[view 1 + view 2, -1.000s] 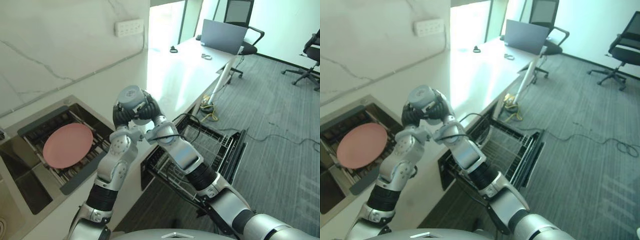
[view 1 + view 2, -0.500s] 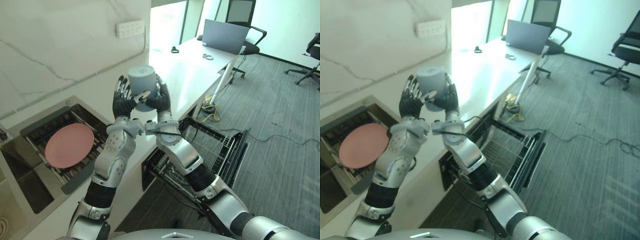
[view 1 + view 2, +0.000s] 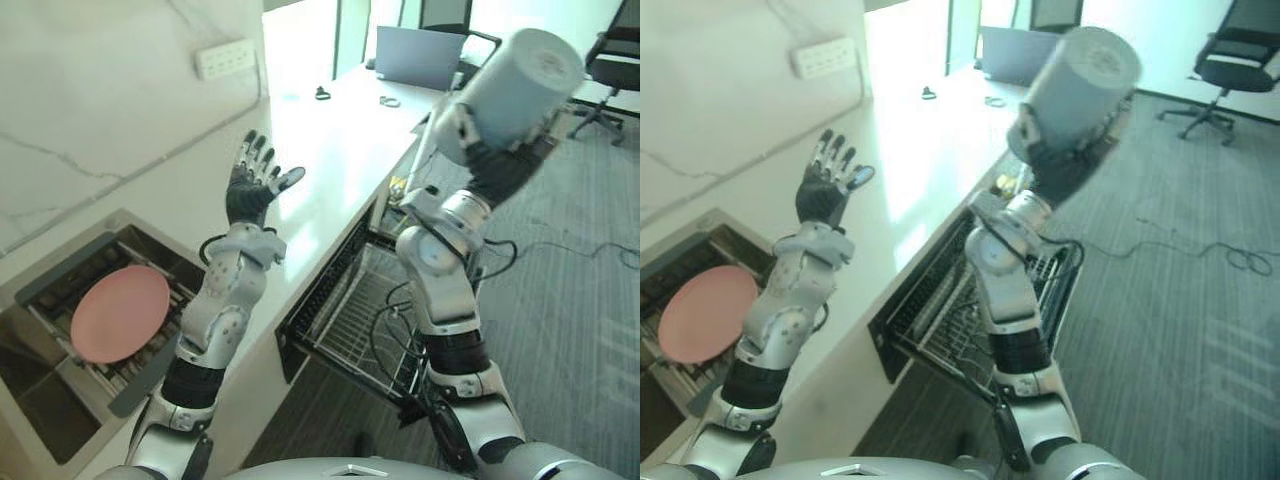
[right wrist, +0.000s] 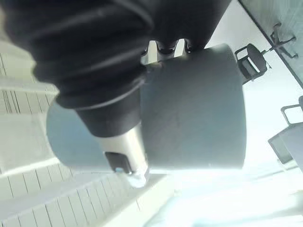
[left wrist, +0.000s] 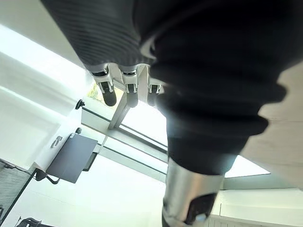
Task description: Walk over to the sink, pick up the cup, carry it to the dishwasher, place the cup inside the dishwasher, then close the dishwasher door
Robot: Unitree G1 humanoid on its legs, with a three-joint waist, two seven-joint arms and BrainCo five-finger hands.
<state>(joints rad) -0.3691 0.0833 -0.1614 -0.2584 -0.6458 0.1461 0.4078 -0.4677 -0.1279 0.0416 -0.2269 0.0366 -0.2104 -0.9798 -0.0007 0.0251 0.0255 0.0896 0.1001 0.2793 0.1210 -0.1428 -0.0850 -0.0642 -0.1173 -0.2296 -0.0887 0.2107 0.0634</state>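
Inside the curled fingers of the right hand, the cup sits safe for carrying; the left hand has fingers spread apart.

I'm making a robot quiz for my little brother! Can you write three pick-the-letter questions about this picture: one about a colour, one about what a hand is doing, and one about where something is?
1. What colour is the plate in the sink?
A green
B pink
C black

2. What is the left hand doing?
A open, fingers straight, holding nothing
B curled round the cup
C pinching the plate

3. Where is the cup?
A on the plate
B in the left hand
C in the right hand, held up high

Answers:
1 B: the round plate lying in the sink is pink.
2 A: its fingers are spread in the air with nothing in them.
3 C: the right hand's fingers are wrapped round the cup, tilted, high above the floor.
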